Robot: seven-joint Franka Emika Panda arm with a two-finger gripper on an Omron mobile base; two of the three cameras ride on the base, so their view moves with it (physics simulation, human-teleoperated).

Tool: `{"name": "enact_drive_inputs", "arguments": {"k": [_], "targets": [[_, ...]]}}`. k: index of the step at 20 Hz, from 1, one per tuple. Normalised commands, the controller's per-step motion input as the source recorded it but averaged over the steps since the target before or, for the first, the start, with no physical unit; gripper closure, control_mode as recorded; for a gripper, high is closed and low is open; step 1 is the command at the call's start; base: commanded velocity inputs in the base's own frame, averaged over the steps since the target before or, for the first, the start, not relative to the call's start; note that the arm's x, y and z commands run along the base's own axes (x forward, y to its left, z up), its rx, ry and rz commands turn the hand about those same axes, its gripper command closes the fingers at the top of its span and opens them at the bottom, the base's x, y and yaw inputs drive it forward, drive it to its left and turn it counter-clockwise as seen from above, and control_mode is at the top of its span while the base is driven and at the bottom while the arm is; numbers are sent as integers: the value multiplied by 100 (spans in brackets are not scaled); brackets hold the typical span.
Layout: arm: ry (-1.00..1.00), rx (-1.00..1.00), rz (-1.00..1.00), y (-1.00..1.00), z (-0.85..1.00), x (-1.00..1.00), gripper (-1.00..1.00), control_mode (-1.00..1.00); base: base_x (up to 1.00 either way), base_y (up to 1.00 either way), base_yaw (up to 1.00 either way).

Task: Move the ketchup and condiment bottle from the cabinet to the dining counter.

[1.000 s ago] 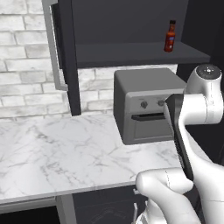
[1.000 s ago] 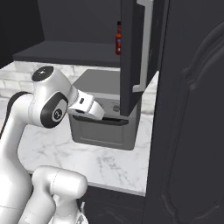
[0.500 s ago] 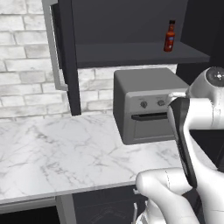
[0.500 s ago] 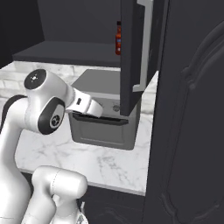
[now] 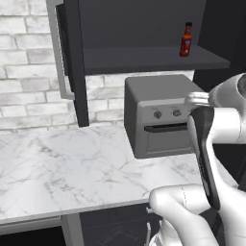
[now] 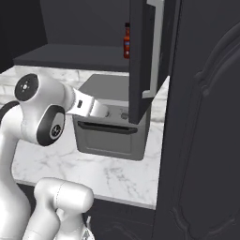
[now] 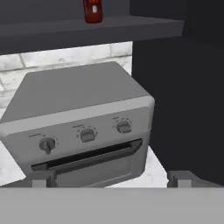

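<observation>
End effector (image 7: 111,181) stands with its jaws spread wide and nothing between them — its two tips poke up at the bottom of the hand view, pointed at the front of the toaster oven (image 7: 83,131).

With the oven as landmark: the condiment bottle (image 5: 186,40) stands upright on the open cabinet (image 5: 144,57) shelf directly above the oven, toward its right side in the left base view. It is dark red-brown with a pale label. In the hand view its lower part (image 7: 92,9) shows above the oven's top, near the shelf's front edge.

Left of the oven, a cabinet door (image 5: 67,62) with a silver bar handle hangs open. The oven sits on the marble worktop (image 5: 62,168), its back toward a pale brick wall (image 5: 29,72) — three knobs above its door handle.
</observation>
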Motion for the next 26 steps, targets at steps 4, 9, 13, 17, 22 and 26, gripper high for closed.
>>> {"name": "enact_drive_inputs", "arguments": {"k": [4,9,13,17,22,26], "targets": [[-27,0,-1,7,32,-5,-100,-100,0,0,0],[-32,0,-1,5,25,-10,-100,-100,0,0,0],[-31,0,0,1,23,-13,-100,-100,0,0,0],[-8,3,0,0,44,-9,-100,-100,0,0,0],[4,6,0,0,52,-6,-100,-100,0,0,0],[17,5,0,0,48,0,-100,-100,0,0,0]]}}
